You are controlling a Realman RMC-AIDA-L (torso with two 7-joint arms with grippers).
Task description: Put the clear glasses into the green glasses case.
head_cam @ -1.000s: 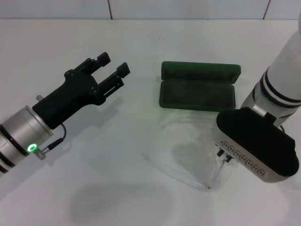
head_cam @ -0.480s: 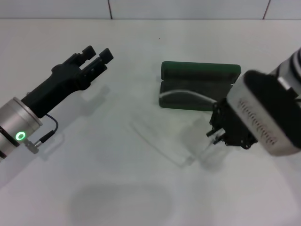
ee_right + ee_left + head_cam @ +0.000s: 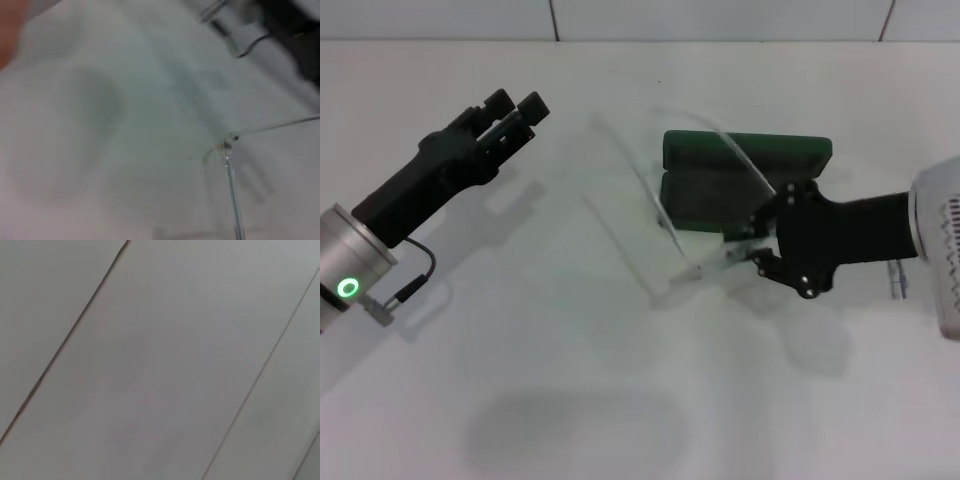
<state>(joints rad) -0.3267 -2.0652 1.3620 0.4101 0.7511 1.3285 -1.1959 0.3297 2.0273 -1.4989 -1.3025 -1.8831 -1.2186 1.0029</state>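
A plain white worktop is carrying everything. The clear glasses are hanging above it, tilted, at the open green glasses case's left end, overlapping its dark tray; nothing is lying inside. The right pincer is gripping the frame's corner just in front of the case. The left pincer is hovering well apart to the left, fingers apart, holding nothing.

The green glasses case lies open at upper centre, the clear glasses apparently raised before its left end, right gripper just right, left gripper upper left.
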